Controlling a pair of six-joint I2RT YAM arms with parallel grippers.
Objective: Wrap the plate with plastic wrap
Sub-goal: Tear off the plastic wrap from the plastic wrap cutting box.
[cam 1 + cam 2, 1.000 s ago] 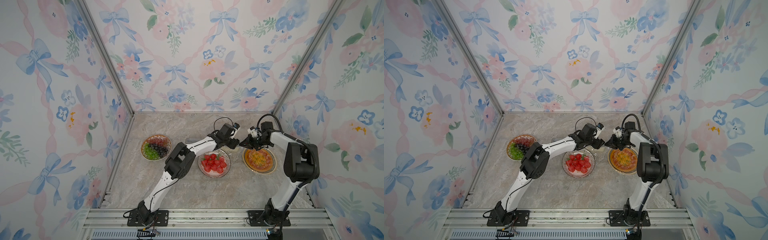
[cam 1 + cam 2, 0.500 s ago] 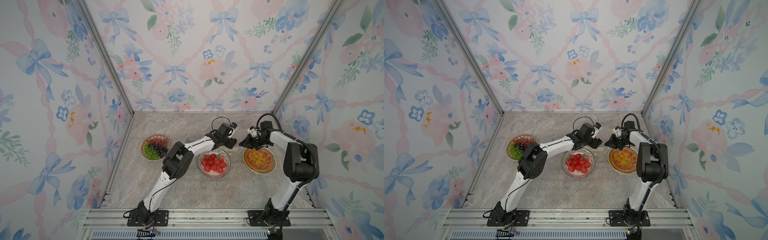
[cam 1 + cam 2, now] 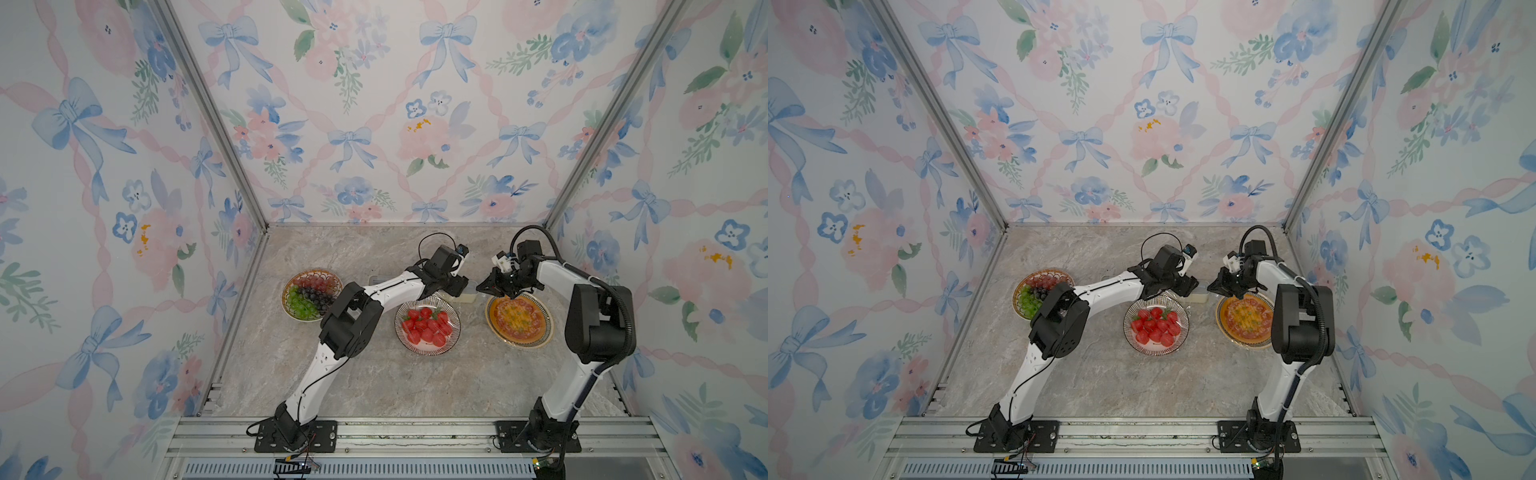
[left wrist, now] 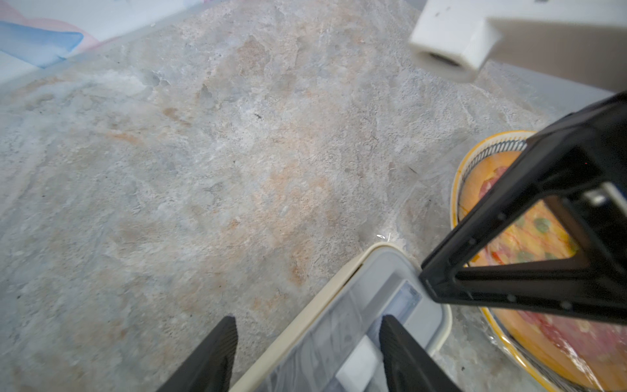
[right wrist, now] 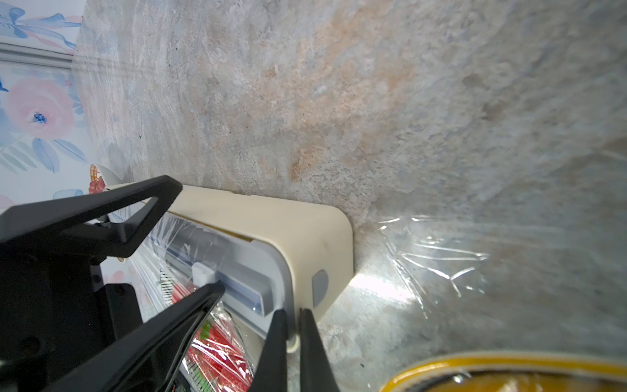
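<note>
Partly open, the left pincer (image 4: pixel 307 319) stands over the right end of the cream box (image 3: pixel 467 296), with one finger beyond its far side and the other over its translucent top. Whether they press on it cannot be told. The right pincer (image 5: pixel 293 312) is closed, its tips just beside the box's near right corner; whether film is caught between them cannot be told. The box lies on the table (image 3: pixel 374 382), just beyond the strawberry plate (image 3: pixel 428 351) and left of the orange plate (image 3: pixel 519 344). Plastic wrap (image 5: pixel 437 258) runs from the box, lies crinkled over the strawberries, and shines on the table near the orange plate. A grape plate (image 3: pixel 286 297) sits well apart on the left.
</note>
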